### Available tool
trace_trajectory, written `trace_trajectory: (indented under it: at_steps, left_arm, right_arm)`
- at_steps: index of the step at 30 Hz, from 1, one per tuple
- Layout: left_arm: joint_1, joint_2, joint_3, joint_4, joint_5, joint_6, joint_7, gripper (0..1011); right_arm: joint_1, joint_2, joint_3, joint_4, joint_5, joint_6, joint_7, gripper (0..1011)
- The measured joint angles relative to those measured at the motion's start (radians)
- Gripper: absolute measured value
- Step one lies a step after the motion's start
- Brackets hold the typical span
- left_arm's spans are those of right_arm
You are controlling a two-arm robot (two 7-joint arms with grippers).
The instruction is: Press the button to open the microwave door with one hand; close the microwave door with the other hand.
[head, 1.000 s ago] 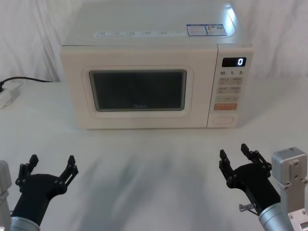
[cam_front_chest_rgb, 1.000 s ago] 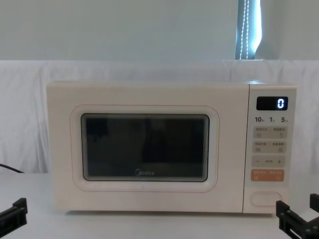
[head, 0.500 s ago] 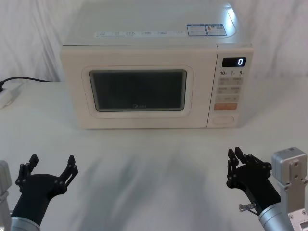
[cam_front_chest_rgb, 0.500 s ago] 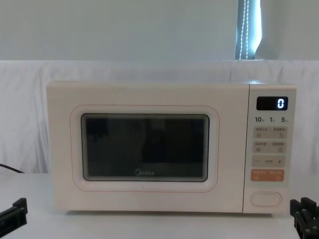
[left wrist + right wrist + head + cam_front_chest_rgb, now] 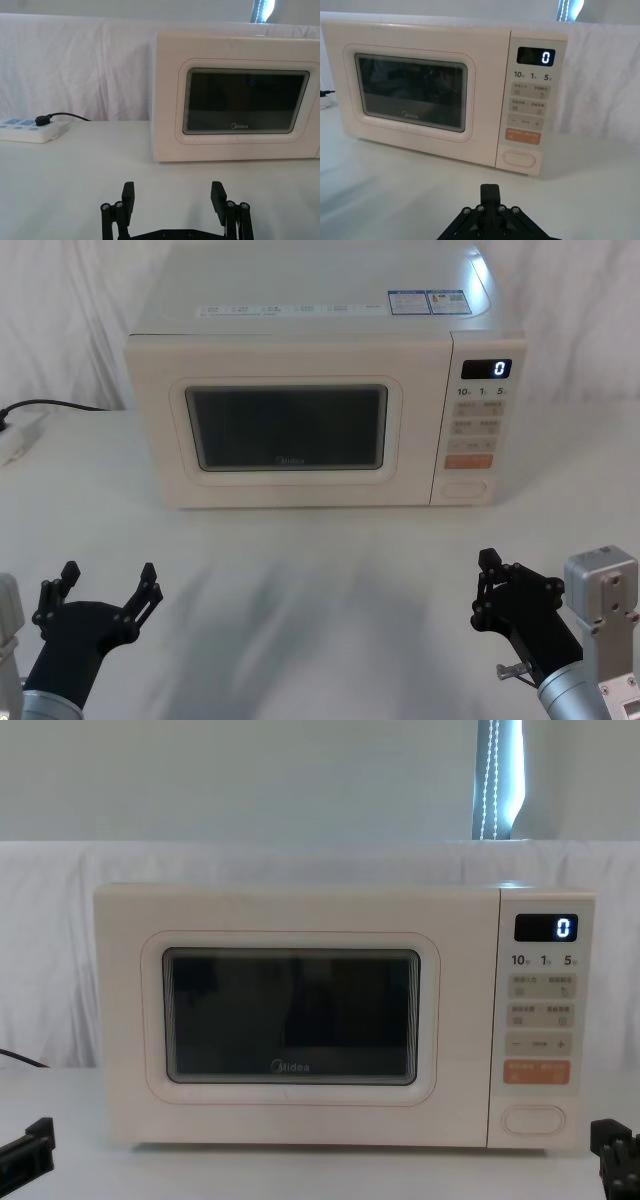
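A cream microwave stands at the back of the white table, its door [image 5: 288, 430] closed, with a dark window and a thin pinkish outline. The cream pill-shaped button [image 5: 464, 489] sits lowest on the control panel, under the orange key; it also shows as button [image 5: 519, 159] and button [image 5: 533, 1119]. My right gripper [image 5: 487, 560] is shut with nothing in it, low at the front right, well short of the button; it is seen as right gripper [image 5: 489, 189]. At the front left my left gripper [image 5: 108, 578] stands open and empty, also seen as left gripper [image 5: 172, 192], facing the door [image 5: 247, 106].
A white power strip [image 5: 31, 131] with a black plug and cable lies on the table to the left of the microwave. A white cloth hangs behind. Bare table [image 5: 320, 570] lies between the grippers and the microwave's front.
My right gripper's fingers have closed from open to fully shut, staying in about the same place. The left gripper and the microwave have not moved.
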Motion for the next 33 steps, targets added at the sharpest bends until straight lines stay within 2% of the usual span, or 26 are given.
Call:
trace_trajectory:
  at_steps: [7,20,33]
  left_arm:
    - [0.000,0.000,0.000,0.000,0.000,0.000,0.000,1001]
    - [0.000,0.000,0.000,0.000,0.000,0.000,0.000,1001]
    - [0.000,0.000,0.000,0.000,0.000,0.000,0.000,1001]
  right_arm:
    - [0.000,0.000,0.000,0.000,0.000,0.000,0.000,0]
    - [0.006,-0.028,0.028,-0.023,-0.044,0.071,0.009,0]
    - [0.079,-0.073,0.051,0.010,-0.079,0.158,0.034,0]
